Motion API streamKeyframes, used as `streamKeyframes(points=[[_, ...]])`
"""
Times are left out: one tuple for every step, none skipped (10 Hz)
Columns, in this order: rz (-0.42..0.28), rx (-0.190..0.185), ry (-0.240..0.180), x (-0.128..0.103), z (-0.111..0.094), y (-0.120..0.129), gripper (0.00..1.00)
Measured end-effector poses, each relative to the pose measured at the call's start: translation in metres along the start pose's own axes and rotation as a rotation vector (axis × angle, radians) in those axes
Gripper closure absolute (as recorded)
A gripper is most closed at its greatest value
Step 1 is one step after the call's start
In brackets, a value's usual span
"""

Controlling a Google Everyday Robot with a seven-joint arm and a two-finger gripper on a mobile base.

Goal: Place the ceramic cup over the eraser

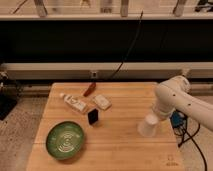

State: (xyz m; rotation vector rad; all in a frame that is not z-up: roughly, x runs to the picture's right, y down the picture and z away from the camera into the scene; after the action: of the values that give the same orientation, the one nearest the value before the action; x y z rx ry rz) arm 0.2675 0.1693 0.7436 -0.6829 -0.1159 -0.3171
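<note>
My gripper (pixel 147 125), plain white and tapered, is at the right side of the wooden table (pixel 115 145), under the end of my white arm. It is open and above the table. The eraser (pixel 93 117), a small black upright block, stands near the table's middle, well to the left of the gripper.
A green plate (pixel 65 139) lies at the front left. A white tube-like packet (pixel 74 103), a flat white pad (pixel 102 102) and a red-handled tool (pixel 89 89) lie at the back left. A black cable (pixel 125 55) hangs behind the table. Blue gear (pixel 176 120) sits off the right edge.
</note>
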Motion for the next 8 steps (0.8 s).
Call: streamKeyframes(points=[[-0.008,-0.005,-0.011,-0.002,0.001,-0.001,0.2],[-0.021,-0.011,-0.031,-0.006,0.004,-0.002,0.2],[-0.03,-0.012,-0.041,-0.007,0.006,-0.003,0.2],[-0.041,-0.012,-0.053,-0.01,0.009,-0.003,0.2],[-0.052,-0.006,-0.064,-0.012,0.011,-0.003,0.2],[-0.06,0.001,-0.071,-0.013,0.013,-0.004,0.21],[-0.07,0.01,-0.077,-0.015,0.015,-0.005,0.27],[-0.076,0.014,-0.078,-0.016,0.016,-0.005,0.34]])
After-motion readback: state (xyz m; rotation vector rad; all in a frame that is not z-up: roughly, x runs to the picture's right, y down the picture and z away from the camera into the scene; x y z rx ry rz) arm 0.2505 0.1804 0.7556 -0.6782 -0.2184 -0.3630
